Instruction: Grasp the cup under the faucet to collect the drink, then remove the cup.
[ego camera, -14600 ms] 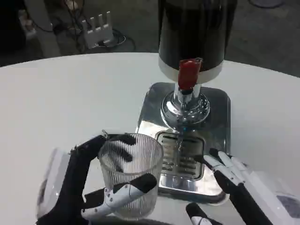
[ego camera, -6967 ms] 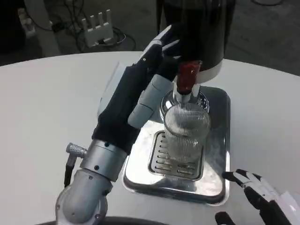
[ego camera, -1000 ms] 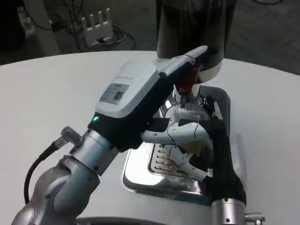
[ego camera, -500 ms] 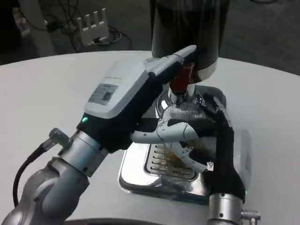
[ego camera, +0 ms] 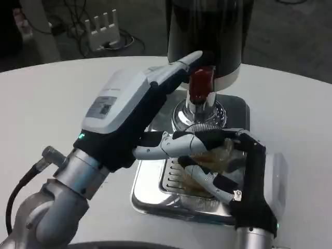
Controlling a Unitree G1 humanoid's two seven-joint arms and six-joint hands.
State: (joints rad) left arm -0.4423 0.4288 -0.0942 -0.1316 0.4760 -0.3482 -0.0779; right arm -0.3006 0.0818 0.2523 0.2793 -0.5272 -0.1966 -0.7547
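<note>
A ribbed clear cup (ego camera: 217, 154) with amber drink in it stands over the drip grate, just in front of the chrome faucet (ego camera: 198, 111). My right hand (ego camera: 248, 174) comes up from the bottom right and grips the cup, its fingers (ego camera: 181, 145) wrapped across the front. My left hand (ego camera: 148, 101) reaches in from the lower left with its white back toward the camera. One outstretched fingertip (ego camera: 191, 57) lies beside the top of the red tap handle (ego camera: 200, 85). It holds nothing. Much of the cup is hidden behind the fingers.
The dark drink dispenser (ego camera: 207, 26) rises behind the faucet on a shiny metal drip tray (ego camera: 148, 189). The round white table (ego camera: 52, 104) spreads to the left and far right. My left forearm (ego camera: 57, 207) crosses the near left of the table.
My left hand has moved up, its fingertip beside the red handle. The cup, held by my right hand, has moved from the front left to over the drip grate. The camera shifted slightly.
</note>
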